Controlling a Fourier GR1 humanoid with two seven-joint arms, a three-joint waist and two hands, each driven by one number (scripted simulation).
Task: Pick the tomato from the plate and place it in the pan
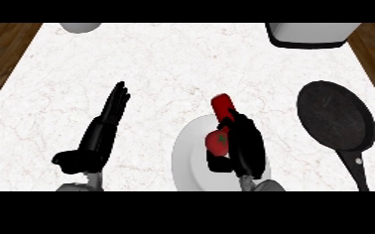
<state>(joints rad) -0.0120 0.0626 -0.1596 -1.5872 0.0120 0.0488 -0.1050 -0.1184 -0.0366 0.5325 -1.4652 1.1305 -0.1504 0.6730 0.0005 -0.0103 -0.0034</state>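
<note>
The right hand (242, 146) sits over the white plate (189, 164) near the front edge of the counter (183, 64), its fingers and thumb curled round the tomato (216, 143). The tomato shows on the left side of the hand, between the fingers on the far side and the thumb on the near side, with its green stalk end facing up. It is above the plate, but whether it rests on the plate or is lifted cannot be told. Just beyond the fingertips a red tube-shaped thing (222, 105) stands at the plate's far rim. The black pan (333, 116) lies to the right, well apart from the hand, its handle pointing toward the near right. The left hand (102, 134) rests at the near left, fingers straight, holding nothing
</note>
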